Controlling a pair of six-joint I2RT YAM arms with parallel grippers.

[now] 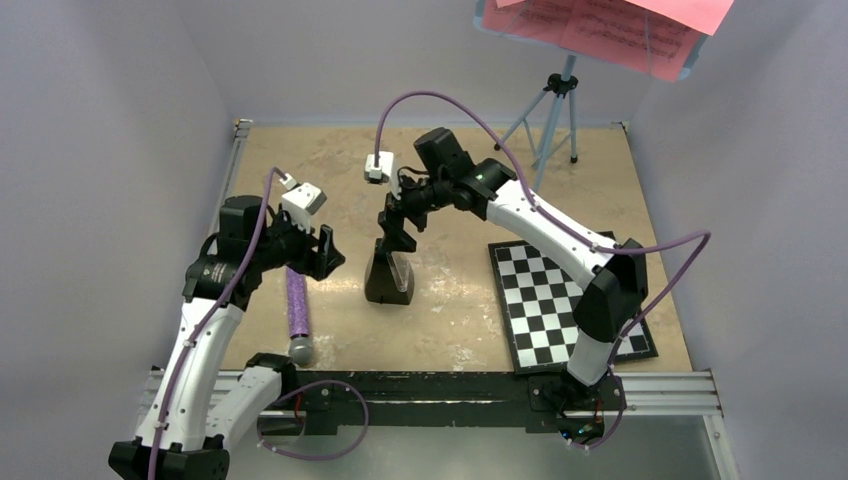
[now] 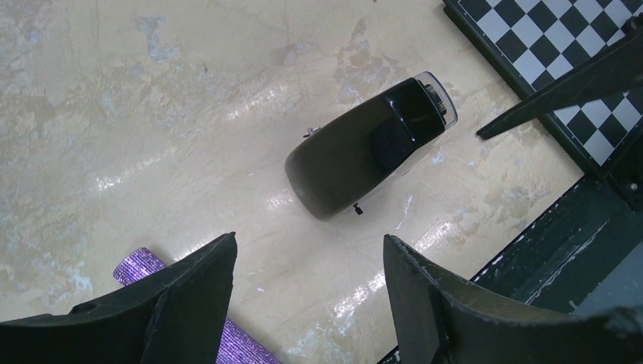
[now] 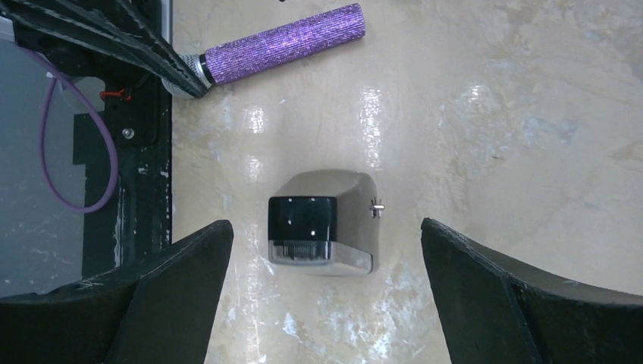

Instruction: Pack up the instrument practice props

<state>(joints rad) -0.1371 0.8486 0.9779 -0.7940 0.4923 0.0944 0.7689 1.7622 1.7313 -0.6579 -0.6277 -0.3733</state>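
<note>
One metronome [image 1: 390,276], one music stand [image 1: 556,105], at least two pink pages [image 1: 600,30], one microphone [image 1: 297,305], one checkered board [image 1: 560,300]; left gripper [image 2: 307,254] and right gripper [image 1: 400,232] both have fingers spread.

The right claw [image 3: 324,224] looks slantwise down at the tabletop [image 3: 515,114]; its two black fingers [image 3: 174,296] are spread wide apart at the bottom corners, and they touch nothing. Between them, a bit further down, the small black metronome [image 3: 322,224] stands on the tabletop; we see its shiny dark top, its clear cover at the near side and a tiny metal knob on its right side. Higher up lies a sparkly purple microphone [image 3: 284,42], a little tilted, well apart from the metronome; its silver head points left, at the edge of the black rail [image 3: 144,152]. A purple cable [image 3: 76,167] loops past the rail on the left.
</note>
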